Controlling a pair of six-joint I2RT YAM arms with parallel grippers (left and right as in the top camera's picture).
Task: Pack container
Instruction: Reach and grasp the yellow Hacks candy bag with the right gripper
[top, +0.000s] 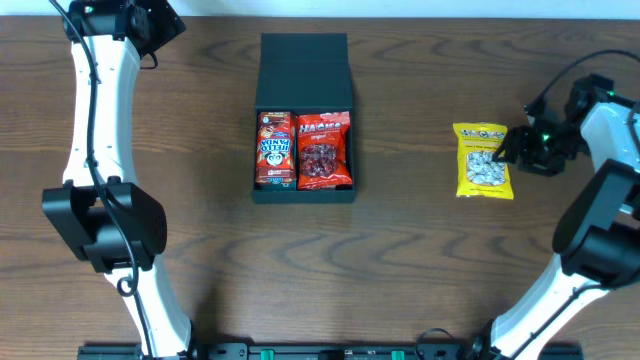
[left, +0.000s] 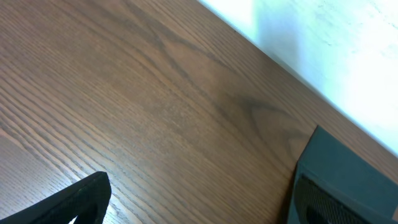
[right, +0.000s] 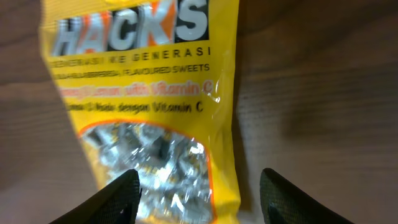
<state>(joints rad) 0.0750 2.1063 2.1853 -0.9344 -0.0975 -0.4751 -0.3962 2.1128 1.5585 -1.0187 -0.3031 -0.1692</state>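
While the container (top: 303, 70) sits open at the middle of the bench (top: 420, 270), its flap lid lying flat toward the far edge, a Hello Panda packet (top: 273, 150) and a red packet (top: 324, 152) lie side by side inside; the right tool (right: 199, 186) hovers spread over the yellow Hacks bag's (right: 143, 93) right edge, gripping nothing; the left tool (left: 205, 168), fingers parted and empty, hangs over bare wood near the far left corner.
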